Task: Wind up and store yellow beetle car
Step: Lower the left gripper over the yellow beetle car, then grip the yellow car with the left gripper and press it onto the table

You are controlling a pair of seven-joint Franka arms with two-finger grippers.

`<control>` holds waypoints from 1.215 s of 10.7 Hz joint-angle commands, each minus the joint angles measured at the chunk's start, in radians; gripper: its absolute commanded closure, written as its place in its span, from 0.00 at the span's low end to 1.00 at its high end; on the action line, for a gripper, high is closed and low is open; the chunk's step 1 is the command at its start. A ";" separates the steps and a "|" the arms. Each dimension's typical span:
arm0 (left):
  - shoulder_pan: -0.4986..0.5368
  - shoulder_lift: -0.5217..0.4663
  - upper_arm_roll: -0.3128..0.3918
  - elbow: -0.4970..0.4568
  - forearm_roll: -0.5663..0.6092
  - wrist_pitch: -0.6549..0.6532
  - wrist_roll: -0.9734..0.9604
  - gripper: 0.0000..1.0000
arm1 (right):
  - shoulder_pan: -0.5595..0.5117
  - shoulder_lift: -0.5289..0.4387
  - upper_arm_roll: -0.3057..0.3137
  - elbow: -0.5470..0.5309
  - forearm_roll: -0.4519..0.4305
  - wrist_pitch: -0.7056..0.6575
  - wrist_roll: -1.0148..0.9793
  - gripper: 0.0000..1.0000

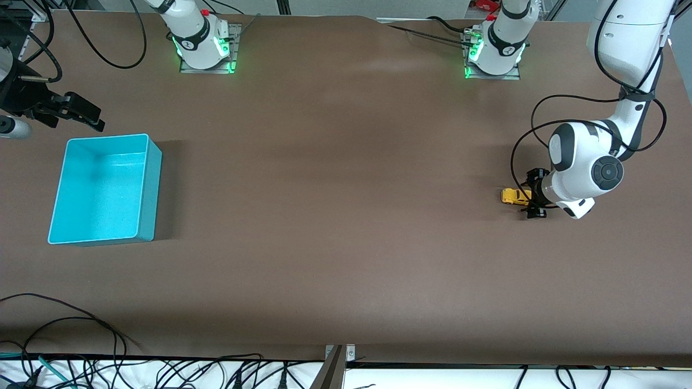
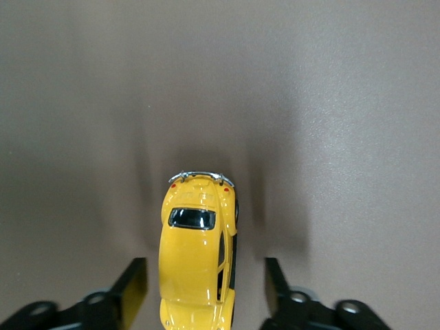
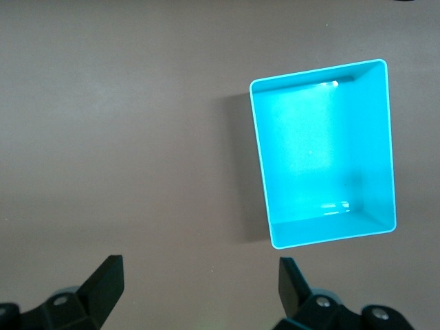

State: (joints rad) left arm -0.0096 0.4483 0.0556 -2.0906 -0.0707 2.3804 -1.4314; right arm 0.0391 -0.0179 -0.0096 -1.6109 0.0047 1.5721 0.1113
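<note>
The yellow beetle car stands on its wheels on the brown table near the left arm's end. My left gripper is low over it and open, with a finger on each side of one end of the car and a gap on both sides. In the left wrist view the car sits between the fingers, touching neither. My right gripper is open and empty over the table beside the turquoise bin. The right wrist view shows its gripper and the empty bin.
The bin stands at the right arm's end of the table. Cables lie along the table edge nearest the front camera. Both arm bases stand along the edge farthest from it. A black cable loops beside the left wrist.
</note>
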 commanded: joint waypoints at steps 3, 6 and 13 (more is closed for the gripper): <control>-0.007 -0.034 0.001 -0.032 -0.023 0.011 -0.007 1.00 | -0.005 0.010 -0.001 0.026 0.009 -0.018 -0.012 0.00; -0.006 -0.092 -0.071 -0.017 -0.023 0.002 -0.117 1.00 | -0.005 0.010 0.000 0.028 0.006 -0.018 -0.009 0.00; -0.092 0.111 -0.180 0.154 -0.009 0.014 -0.351 1.00 | -0.005 0.010 -0.001 0.028 0.006 -0.018 -0.007 0.00</control>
State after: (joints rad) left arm -0.0951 0.4792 -0.1319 -2.0163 -0.0709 2.3966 -1.7636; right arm 0.0389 -0.0178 -0.0119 -1.6101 0.0047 1.5721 0.1113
